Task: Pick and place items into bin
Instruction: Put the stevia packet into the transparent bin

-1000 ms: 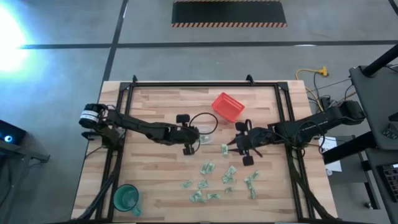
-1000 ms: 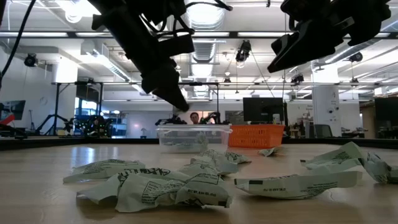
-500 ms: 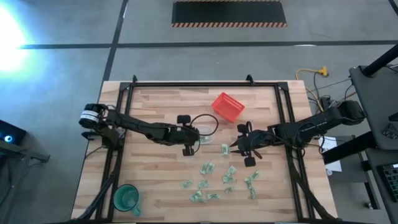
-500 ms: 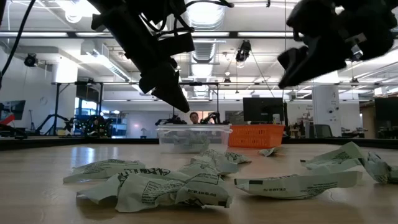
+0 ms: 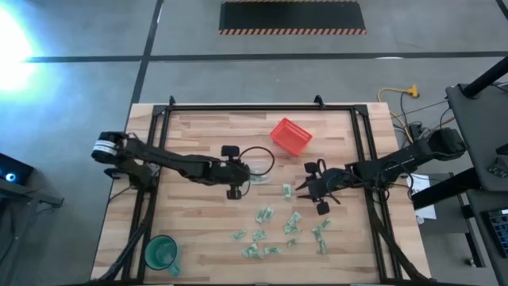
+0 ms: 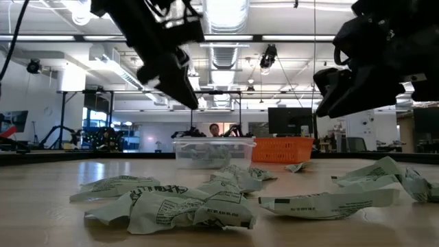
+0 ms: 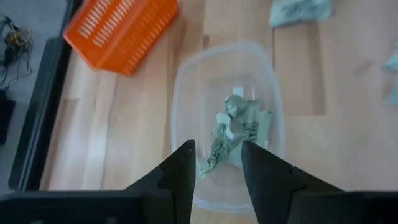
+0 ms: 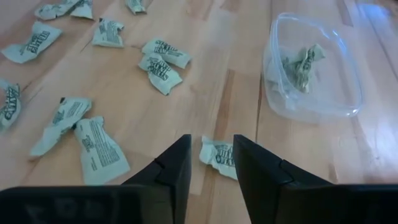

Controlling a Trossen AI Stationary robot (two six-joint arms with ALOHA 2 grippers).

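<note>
The clear bin (image 7: 227, 124) sits directly under the left gripper (image 7: 216, 163), whose two dark fingers stand apart with nothing between them; a small clump of the green-and-white items (image 7: 235, 132) lies inside it, maybe two or three wrappers, though from here they're too crumpled together to count. The right gripper (image 8: 210, 160) hangs low just short of one loose wrapper (image 8: 217, 157), fingers parted and empty, with the bin off ahead and to one side of it. To do this pick well, I'd say it should move forward and down so the fingers straddle that wrapper flat on the wood, close on the paper's middle rather than a corner, and lift clear before swinging over. In the overhead view I count roughly a dozen items (image 5: 262, 214) scattered on the table (image 5: 190, 230) on the near side of both grippers, plus one bin, one red basket (image 5: 290, 136) beyond them, and one green cup (image 5: 161, 253) at the near left corner.
</note>
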